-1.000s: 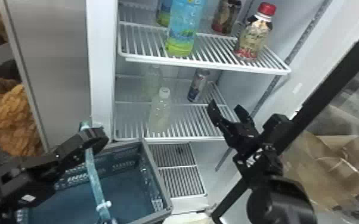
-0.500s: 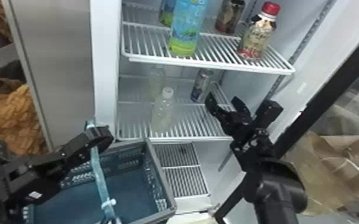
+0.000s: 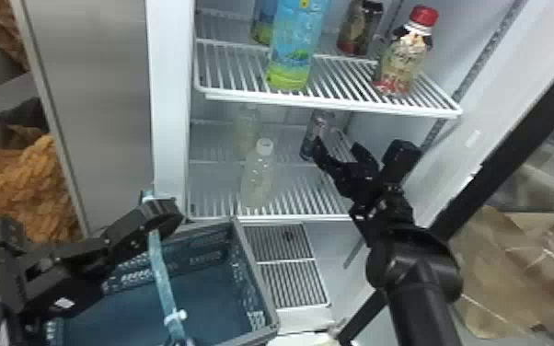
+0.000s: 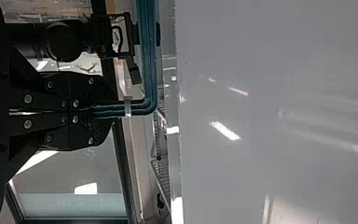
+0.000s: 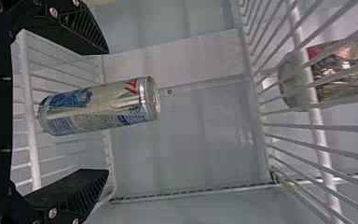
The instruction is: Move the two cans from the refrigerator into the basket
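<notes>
On the lower fridge shelf a silver-blue can (image 3: pixel 316 133) stands upright, with the open right gripper (image 3: pixel 337 145) at its near right side. In the right wrist view, this can (image 5: pixel 95 106) shows between the two separated fingers of the right gripper (image 5: pixel 107 112), touching neither. A dark container, can-like with a red base (image 3: pixel 359 27), stands at the back of the upper shelf. The left gripper (image 3: pixel 163 214) is over the blue basket (image 3: pixel 255 276) at the handle's upper end. Seen from the left wrist, the left gripper (image 4: pixel 103 111) is shut on the teal handle (image 4: pixel 148 60).
A clear bottle (image 3: pixel 258 177) stands on the lower shelf left of the can, with another bottle (image 3: pixel 247 126) behind it. The upper shelf (image 3: pixel 331 103) overhangs the can and holds a blue-green bottle (image 3: pixel 297 46) and a red-capped bottle (image 3: pixel 405 55). The door frame (image 3: pixel 520 138) slants at right.
The right gripper has moved deeper into the fridge, closer to the lower can, and its arm has swung round. My left gripper keeps its hold on the handle.
</notes>
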